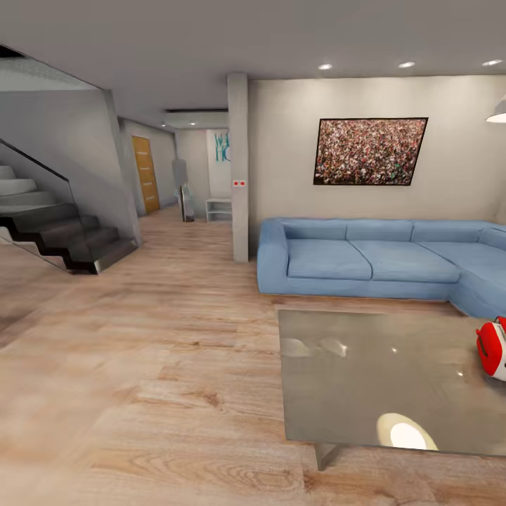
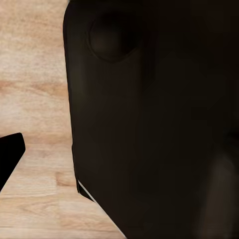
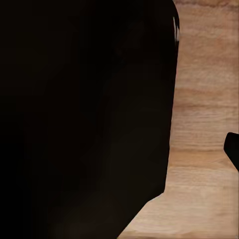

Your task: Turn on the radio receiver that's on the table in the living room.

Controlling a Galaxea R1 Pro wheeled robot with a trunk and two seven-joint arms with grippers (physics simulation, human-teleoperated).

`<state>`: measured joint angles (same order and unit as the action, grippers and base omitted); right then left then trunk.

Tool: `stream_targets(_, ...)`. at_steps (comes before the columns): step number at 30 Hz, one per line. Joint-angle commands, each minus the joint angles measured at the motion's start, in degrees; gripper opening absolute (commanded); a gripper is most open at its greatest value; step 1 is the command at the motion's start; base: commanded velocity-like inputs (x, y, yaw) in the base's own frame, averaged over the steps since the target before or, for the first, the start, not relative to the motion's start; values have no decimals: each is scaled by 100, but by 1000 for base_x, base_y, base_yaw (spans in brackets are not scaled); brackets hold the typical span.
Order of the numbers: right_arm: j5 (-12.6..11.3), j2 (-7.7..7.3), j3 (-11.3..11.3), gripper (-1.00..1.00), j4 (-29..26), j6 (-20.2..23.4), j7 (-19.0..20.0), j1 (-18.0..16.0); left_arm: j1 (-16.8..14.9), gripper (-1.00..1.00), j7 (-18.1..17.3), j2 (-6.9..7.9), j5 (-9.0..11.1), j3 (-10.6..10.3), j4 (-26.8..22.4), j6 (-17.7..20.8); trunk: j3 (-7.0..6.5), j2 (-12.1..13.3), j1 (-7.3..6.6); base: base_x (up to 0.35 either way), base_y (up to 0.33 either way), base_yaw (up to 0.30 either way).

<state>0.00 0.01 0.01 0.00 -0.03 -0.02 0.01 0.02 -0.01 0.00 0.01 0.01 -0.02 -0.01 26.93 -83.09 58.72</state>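
The radio receiver (image 1: 492,349) is red with white sides and stands on the table's right part, cut off by the head view's right edge. The table (image 1: 365,379) is low, with a glossy grey top that mirrors ceiling lights, and lies ahead to the right. This is the living room, with beige walls and a wood plank floor (image 1: 140,351). In the left wrist view a black finger tip (image 2: 10,154) pokes in beside a big dark robot part (image 2: 159,119). The right wrist view has a similar black tip (image 3: 233,149) beside a dark robot part (image 3: 84,114). Neither gripper's opening is visible.
A blue L-shaped sofa (image 1: 365,256) stands behind the table under a framed crowd picture (image 1: 370,151). A pillar (image 1: 239,169) rises left of the sofa. Dark stairs (image 1: 63,239) climb at the left. A hallway with a wooden door (image 1: 145,174) runs back.
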Motion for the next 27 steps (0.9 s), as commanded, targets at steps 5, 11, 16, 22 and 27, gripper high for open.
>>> stream_targets(5,-3,161,16,100,-98,-57,-15,-89,77,100,-8,-8,8,8,-11,-8,0,1,1,0,0,0)
stream_targets(11,8,340,16,100,-114,-161,-33,-94,77,100,-8,-8,8,8,-16,-7,0,1,1,0,0,0)
stream_targets(16,7,350,9,100,-115,-186,-34,-97,77,100,-8,-3,8,8,-16,-8,0,1,1,0,0,0)
stream_targets(22,9,344,0,100,-121,-190,-34,-97,77,100,-1,33,-10,16,-67,-8,0,1,1,0,0,0)
stream_targets(27,9,337,-1,100,-131,-242,-34,-97,77,100,0,156,-16,17,-229,-8,0,1,1,0,0,0)
